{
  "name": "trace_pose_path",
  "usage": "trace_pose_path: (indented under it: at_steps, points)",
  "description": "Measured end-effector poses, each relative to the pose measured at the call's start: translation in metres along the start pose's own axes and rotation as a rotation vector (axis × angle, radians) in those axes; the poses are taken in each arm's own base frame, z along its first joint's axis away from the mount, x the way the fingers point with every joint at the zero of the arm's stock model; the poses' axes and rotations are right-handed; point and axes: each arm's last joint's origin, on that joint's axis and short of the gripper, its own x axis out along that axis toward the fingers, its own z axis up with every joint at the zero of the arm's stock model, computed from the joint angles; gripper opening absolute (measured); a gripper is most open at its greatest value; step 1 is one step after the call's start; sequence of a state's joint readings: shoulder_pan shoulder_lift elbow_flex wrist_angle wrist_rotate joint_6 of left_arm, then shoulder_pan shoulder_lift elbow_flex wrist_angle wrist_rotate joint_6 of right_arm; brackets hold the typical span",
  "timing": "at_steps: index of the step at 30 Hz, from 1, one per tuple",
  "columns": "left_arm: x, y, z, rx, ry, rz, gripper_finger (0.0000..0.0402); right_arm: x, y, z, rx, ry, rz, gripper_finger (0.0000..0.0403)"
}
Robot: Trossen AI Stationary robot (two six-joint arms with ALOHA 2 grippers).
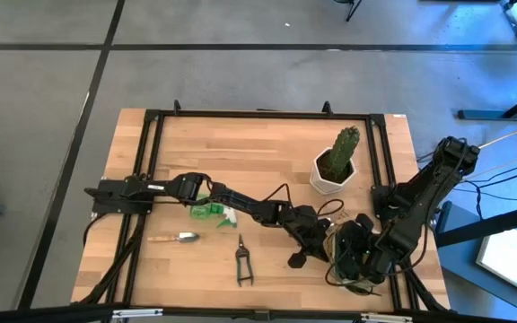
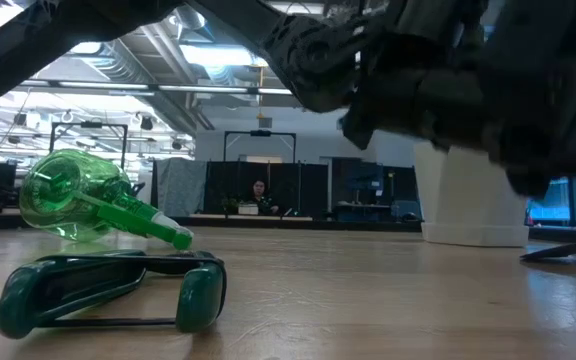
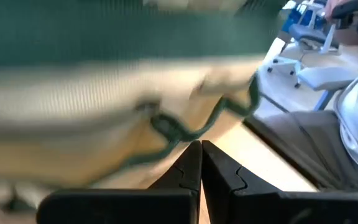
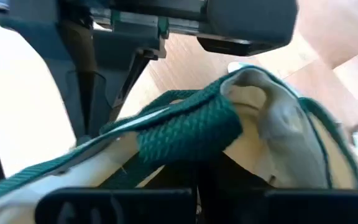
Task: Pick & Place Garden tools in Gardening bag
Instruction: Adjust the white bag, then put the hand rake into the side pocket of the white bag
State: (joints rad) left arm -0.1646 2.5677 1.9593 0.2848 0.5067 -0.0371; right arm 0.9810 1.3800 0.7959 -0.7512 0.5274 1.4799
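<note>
From above, both arms meet at five o'clock over the gardening bag [image 1: 346, 260], mostly hidden beneath them. On the table lie one trowel [image 1: 179, 238], one pair of shears [image 1: 242, 261] and one spray bottle [image 1: 215, 211]; one cactus pot [image 1: 334, 169] stands at two o'clock.

At table level, the shears' green handles lie before the bottle.

The left gripper [image 3: 200, 163] is closed, empty, by the bag.

The right gripper [image 4: 199, 186] seems clamped on the bag's green strap [image 4: 188, 127].

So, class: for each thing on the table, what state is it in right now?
Spray bottle: lying on its side.
Trowel: lying flat.
Pruning shears: flat, not picked up.
Gardening bag: right gripper shut on its edge.
Left gripper: shut, empty, beside the bag.
Cactus: upright in its pot.
</note>
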Motion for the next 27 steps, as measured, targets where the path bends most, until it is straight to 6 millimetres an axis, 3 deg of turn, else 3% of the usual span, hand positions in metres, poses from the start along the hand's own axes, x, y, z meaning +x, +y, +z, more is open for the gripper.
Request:
trace_pose_path:
  at_steps: [9, 15, 19, 27]
  points:
    - [-0.01, -0.007, 0.018, 0.054, 0.041, 0.001, 0.0002, -0.048, 0.014, 0.022, -0.08, -0.022, -0.082, 0.0001]
    - [-0.031, -0.015, 0.036, 0.118, 0.205, 0.098, 0.0002, -0.073, 0.02, 0.036, -0.134, -0.038, -0.089, 0.0001]
    - [-0.044, -0.022, 0.052, 0.149, 0.248, 0.112, 0.0002, -0.079, 0.029, 0.04, -0.209, -0.04, -0.017, 0.0001]
    - [-0.048, -0.033, 0.049, 0.089, 0.355, 0.095, 0.0002, -0.083, 0.065, 0.044, -0.237, -0.119, 0.294, 0.0001]
